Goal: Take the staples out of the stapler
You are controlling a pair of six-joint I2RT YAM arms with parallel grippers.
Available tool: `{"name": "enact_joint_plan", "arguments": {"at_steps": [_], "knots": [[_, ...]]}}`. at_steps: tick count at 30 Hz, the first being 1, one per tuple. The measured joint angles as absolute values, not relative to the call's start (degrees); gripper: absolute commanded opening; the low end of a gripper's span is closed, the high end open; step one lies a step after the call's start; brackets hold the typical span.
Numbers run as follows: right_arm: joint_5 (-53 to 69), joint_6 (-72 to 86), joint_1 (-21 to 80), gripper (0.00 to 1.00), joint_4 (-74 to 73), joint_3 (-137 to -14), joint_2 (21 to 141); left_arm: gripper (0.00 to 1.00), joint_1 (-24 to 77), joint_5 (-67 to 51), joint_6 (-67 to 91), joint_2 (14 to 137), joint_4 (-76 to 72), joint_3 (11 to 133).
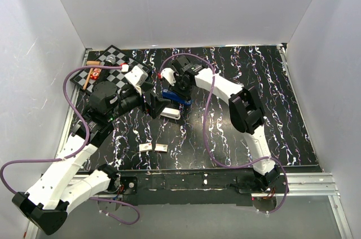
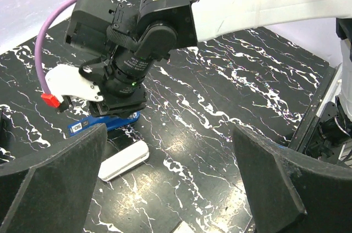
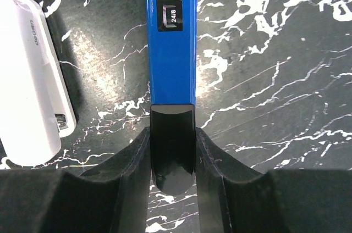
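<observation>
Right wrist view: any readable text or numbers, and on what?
"24/8": blue stapler, in a small black box on its top.
"50": same stapler, on a label cut off by the picture's top edge.
White object beside it: a grey brand word, too blurred to read.

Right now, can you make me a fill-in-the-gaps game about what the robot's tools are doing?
1. The right tool is shut on the black end of the ____ stapler.
2. The other stapler, lying loose beside it, is ____.
3. The left tool is wide ____ and holds nothing.
4. Near the arms' bases lie ____ small boxes.

Missing words: blue, white, open, two.
</observation>
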State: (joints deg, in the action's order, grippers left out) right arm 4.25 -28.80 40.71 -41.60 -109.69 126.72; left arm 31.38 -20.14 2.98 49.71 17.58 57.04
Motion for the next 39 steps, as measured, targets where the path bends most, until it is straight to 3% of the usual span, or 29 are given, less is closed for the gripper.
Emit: {"name": "enact_joint_plan", "arguments": {"at_steps": [7, 10, 13, 17, 22, 24, 26, 27, 39], "knots": [[4.32, -29.95, 41.06, 0.13, -43.22, -110.15, 128.01, 0.98, 31.35, -20.14, 2.96, 49.71, 17.58, 57.04], [4.29, -30.02, 41.08, 0.27, -43.55, -110.26, 128.01, 0.98, 31.33, -20.14, 2.96, 49.71, 17.58, 57.04], [4.47, -29.95, 41.17, 0.31, -43.83, -110.63, 128.01, 0.98, 31.31, -20.16, 2.96, 49.71, 17.58, 57.04], [4.78, -29.67, 41.17, 0.48, -43.66, -111.24, 127.98, 0.98, 31.29, -20.16, 2.96, 49.71, 17.58, 57.04], [5.19, -28.67, 41.17, 0.53, -42.59, -110.91, 126.08, 0.98, 31.27, -20.16, 2.70, 49.71, 17.58, 57.04], [5.37, -28.51, 41.17, 0.61, -42.19, -110.78, 124.18, 0.98, 31.24, -20.16, 2.57, 49.71, 17.58, 57.04], [5.41, -28.18, 41.17, 0.80, -41.85, -110.80, 121.93, 0.98, 31.24, -20.16, 2.50, 49.71, 17.58, 57.04], [5.41, -27.99, 41.17, 0.84, -41.91, -110.93, 120.88, 0.98, 31.24, -20.16, 2.48, 49.71, 17.58, 57.04], [-0.91, -20.67, 41.19, 0.92, -42.00, -106.04, 106.96, 0.98, 31.24, -20.80, -1.67, 49.67, 15.51, 53.10]]}}
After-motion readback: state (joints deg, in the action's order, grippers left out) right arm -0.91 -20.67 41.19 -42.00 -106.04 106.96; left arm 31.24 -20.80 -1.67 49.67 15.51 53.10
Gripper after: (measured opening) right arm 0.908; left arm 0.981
